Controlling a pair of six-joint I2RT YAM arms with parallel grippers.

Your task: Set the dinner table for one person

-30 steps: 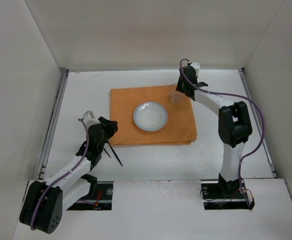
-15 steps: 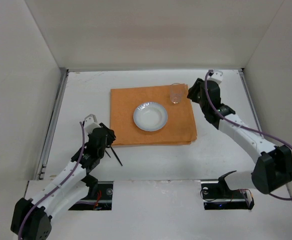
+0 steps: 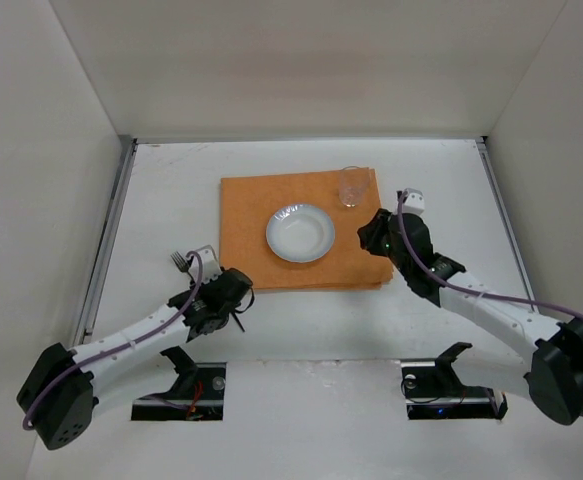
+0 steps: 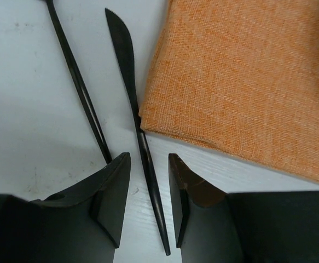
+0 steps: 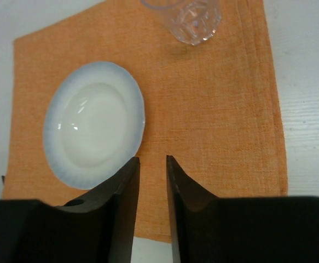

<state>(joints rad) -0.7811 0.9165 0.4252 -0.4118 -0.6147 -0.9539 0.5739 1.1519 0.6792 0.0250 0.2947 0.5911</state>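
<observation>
On the white dinner table (image 3: 171, 190) lies an orange mat (image 3: 351, 250) with a white plate (image 3: 300, 232) in its middle and a clear glass (image 3: 351, 187) at its far right corner. A black knife (image 4: 131, 104) lies on the table by the mat's near left corner. My left gripper (image 4: 149, 203) is open and low, with its jaws on either side of the knife's handle; it also shows in the top view (image 3: 227, 296). My right gripper (image 5: 152, 160) is open by a narrow gap and empty, above the mat's near right part (image 3: 376, 235). The plate (image 5: 93, 123) and glass (image 5: 195, 19) lie ahead of it.
A second thin black utensil (image 4: 77, 82) lies just left of the knife, partly under my left finger. White walls close in the table, with metal rails (image 3: 106, 240) along its side edges. The arm bases stand at the near edge.
My right gripper has left the glass standing on the mat and drawn back towards the near right. My left gripper has moved nearer the near edge and down over the knife.
</observation>
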